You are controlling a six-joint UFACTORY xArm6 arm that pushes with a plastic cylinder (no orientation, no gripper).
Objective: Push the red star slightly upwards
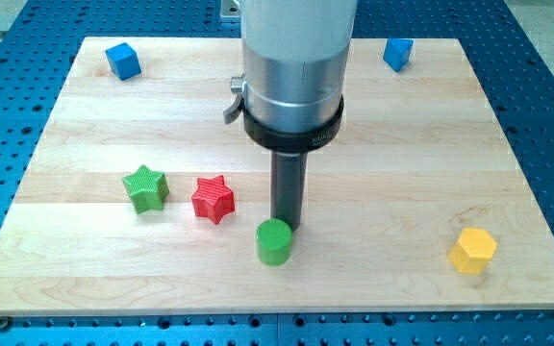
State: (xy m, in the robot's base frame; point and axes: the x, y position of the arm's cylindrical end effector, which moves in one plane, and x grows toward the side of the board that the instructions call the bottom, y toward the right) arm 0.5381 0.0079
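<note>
The red star [213,199] lies on the wooden board [402,173], left of centre in the lower half. My tip [286,227] stands to the right of the red star, with a gap between them. It is right behind the green cylinder [274,241], which hides the very end of the rod. A green star [146,187] lies just left of the red star.
A yellow hexagonal block [472,250] lies at the lower right. A blue cube [122,60] sits at the top left and another blue block [398,53] at the top right. The arm's wide grey body [294,67] covers the board's top centre.
</note>
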